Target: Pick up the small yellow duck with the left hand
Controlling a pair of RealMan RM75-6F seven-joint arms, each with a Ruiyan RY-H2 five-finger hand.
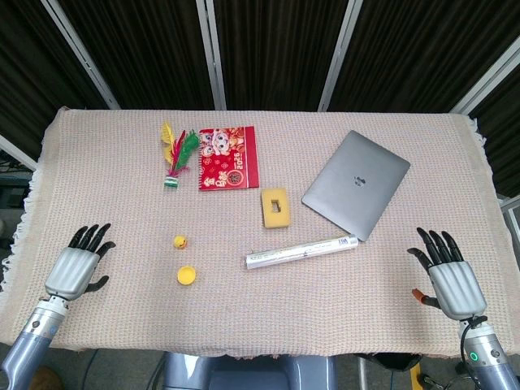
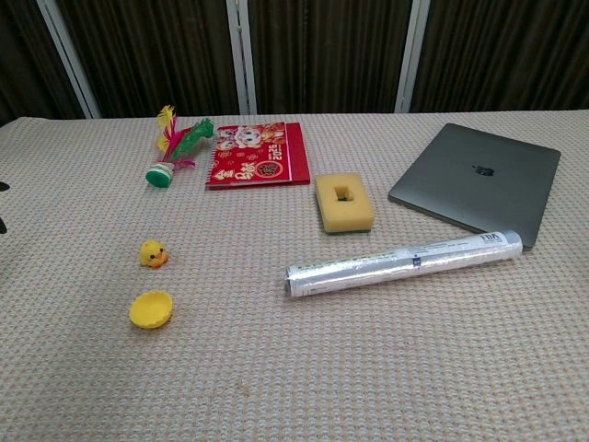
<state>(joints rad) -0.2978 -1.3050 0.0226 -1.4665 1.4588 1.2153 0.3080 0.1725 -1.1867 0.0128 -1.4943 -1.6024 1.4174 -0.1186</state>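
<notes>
On table (image 1: 422, 317): one duck (image 1: 179, 241). Two hands, both spread.

Lighting even and bright on my feeds, both views sharp.

I see soft overhead light: shadows under the duck (image 2: 153, 253), the sponge (image 2: 344, 203) and the foil roll (image 2: 402, 263) are short and faint. The roll throws mild specular streaks, and the laptop lid (image 1: 357, 184) shows a dull sheen without blowout. The black curtain (image 1: 276, 49) behind the table reads near-black with little detail. The weave of the tablecloth (image 2: 368, 368) is crisp to the near edge in chest view. I note slight wide-angle bowing of the table edges in head view. No motion blur.
</notes>
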